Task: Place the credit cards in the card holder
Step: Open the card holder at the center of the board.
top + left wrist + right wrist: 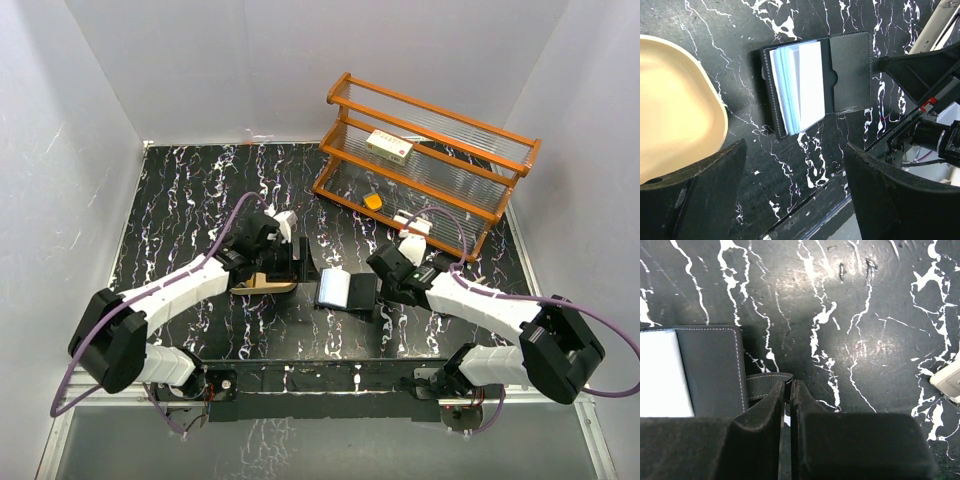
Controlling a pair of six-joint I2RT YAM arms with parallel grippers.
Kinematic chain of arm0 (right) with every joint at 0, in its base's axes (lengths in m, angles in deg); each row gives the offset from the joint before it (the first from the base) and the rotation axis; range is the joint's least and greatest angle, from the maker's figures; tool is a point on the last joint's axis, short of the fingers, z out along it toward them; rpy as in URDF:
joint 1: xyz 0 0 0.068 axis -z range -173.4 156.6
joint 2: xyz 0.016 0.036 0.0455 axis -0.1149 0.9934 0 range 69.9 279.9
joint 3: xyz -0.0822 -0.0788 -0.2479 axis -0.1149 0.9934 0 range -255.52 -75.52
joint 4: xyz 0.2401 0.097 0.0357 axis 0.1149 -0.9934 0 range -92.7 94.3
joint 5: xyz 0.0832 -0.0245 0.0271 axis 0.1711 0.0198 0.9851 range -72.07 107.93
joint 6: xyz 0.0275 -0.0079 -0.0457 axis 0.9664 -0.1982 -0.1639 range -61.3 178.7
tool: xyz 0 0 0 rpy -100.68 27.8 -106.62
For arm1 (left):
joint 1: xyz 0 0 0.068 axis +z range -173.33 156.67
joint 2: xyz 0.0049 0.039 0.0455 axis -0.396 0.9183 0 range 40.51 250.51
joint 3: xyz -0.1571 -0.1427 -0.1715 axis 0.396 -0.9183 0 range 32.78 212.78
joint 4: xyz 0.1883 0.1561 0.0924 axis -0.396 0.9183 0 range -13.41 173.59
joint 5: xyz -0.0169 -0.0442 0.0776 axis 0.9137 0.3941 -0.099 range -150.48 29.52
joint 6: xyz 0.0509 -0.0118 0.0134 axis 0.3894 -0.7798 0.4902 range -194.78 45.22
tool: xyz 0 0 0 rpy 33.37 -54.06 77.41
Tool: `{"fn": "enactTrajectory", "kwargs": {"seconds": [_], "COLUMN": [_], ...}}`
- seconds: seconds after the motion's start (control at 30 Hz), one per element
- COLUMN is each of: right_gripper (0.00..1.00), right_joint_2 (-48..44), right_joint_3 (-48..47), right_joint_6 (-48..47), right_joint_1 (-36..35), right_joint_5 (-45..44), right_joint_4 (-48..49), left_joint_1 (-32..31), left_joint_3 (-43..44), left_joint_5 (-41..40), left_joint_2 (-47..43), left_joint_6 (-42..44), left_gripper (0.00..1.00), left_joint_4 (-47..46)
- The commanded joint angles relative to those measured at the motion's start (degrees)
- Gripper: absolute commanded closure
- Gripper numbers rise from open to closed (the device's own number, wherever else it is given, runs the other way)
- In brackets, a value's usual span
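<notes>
The card holder (345, 290) lies open on the black marbled table, its pale blue-grey slotted inside (797, 87) facing up beside its black flap (850, 72). My right gripper (789, 390) is shut on the card holder's short black strap (762, 385) at the flap's edge (710, 370). In the top view the right gripper (380, 272) sits at the holder's right side. My left gripper (795, 192) hangs open above bare table between the holder and the tan tray (675, 100), with nothing between its fingers (715, 190). The credit cards are not plainly in view.
A wooden slatted rack (430, 160) stands at the back right, with a white-and-red box (389, 146) on a shelf and a small orange thing (373, 201) lower down. A white object (412, 225) lies near the rack's foot. The tan tray (262, 285) sits under my left wrist.
</notes>
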Motion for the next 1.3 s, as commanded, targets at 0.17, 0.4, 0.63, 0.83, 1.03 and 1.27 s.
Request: {"fn": "enactTrajectory", "kwargs": {"seconds": [0.17,0.4,0.63,0.83,1.03,1.27], "right_gripper": [1.00,1.00,1.00,1.00,1.00,1.00], "right_joint_2": [-1.8,-1.8,-2.0,-2.1,-2.2,-2.5], "right_joint_3": [2.8,4.3,5.0,5.5,5.6,5.7], "right_joint_6": [1.8,1.7,1.2,1.0,0.6,0.3], "right_joint_1": [2.1,3.2,3.9,4.1,4.2,4.2], "right_joint_5": [0.6,1.1,1.3,1.8,2.2,2.8], "right_joint_4": [2.3,3.0,3.5,4.2,4.6,4.9], "left_joint_1": [-3.4,-4.3,-4.4,-4.7,-5.3,-6.6], "left_joint_3": [2.8,4.4,4.3,3.7,1.4,0.8], "left_joint_5": [-1.0,-0.4,1.4,2.2,6.5,9.3], "left_joint_2": [6.7,12.0,15.3,17.1,18.5,17.8], "left_joint_6": [-2.0,-2.4,-3.9,-5.4,-11.0,-15.1], "left_gripper": [0.23,0.24,0.25,0.24,0.24,0.26], "left_joint_4": [-6.4,-9.0,-12.0,-13.5,-20.0,-24.9]}}
